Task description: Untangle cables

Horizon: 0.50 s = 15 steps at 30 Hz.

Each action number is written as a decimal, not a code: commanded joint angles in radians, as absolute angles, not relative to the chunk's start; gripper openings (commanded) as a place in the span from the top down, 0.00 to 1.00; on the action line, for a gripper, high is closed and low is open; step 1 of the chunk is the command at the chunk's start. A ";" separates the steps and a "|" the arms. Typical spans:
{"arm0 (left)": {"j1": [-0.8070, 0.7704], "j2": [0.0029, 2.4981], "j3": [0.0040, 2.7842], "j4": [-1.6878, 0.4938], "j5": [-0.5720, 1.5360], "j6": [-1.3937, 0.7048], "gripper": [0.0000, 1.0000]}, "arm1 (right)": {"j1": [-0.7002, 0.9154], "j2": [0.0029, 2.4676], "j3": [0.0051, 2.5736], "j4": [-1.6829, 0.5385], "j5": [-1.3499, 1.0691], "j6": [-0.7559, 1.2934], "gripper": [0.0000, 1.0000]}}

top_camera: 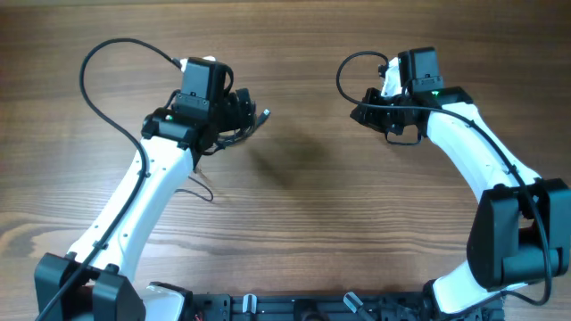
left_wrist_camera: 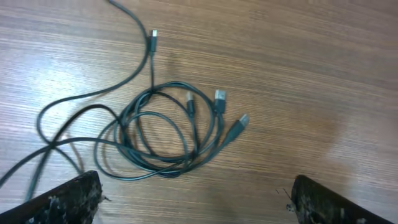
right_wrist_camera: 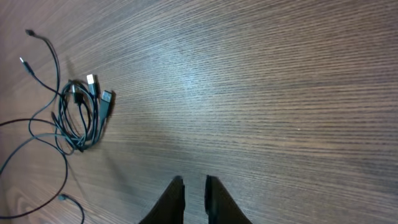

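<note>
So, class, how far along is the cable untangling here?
Done: little; a few strands trail loose from the cables. In hand: nothing; the left tool hovers open over them, and the right tool is nearly closed and empty. Left: most loops and plugs lie coiled together.

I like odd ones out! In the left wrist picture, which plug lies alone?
The small plug near the top edge; the other three plugs lie bunched on the right of the coiled cables.

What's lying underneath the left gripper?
A tangled coil of thin black cables with metallic plugs, on the brown wooden table below the open left gripper. From overhead, the left arm hides most of it.
</note>
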State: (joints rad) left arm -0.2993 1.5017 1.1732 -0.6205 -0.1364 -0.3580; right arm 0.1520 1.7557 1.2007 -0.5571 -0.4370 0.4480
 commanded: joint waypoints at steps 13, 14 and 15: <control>-0.331 1.842 1.176 -0.497 -0.147 -0.442 0.44 | 0.158 1.748 1.202 -0.554 -0.442 0.447 0.85; -0.331 1.859 1.176 -0.496 -0.147 -0.462 0.45 | 0.158 1.748 1.202 -0.554 -0.442 0.447 0.85; -0.332 1.873 1.176 -0.496 -0.147 -0.469 0.54 | 0.158 1.748 1.202 -0.554 -0.442 0.447 0.85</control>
State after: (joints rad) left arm -0.3294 1.8366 1.1732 -0.4992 -0.1375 -0.4343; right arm 0.1520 1.7557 1.2007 -0.5545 -0.4370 0.4477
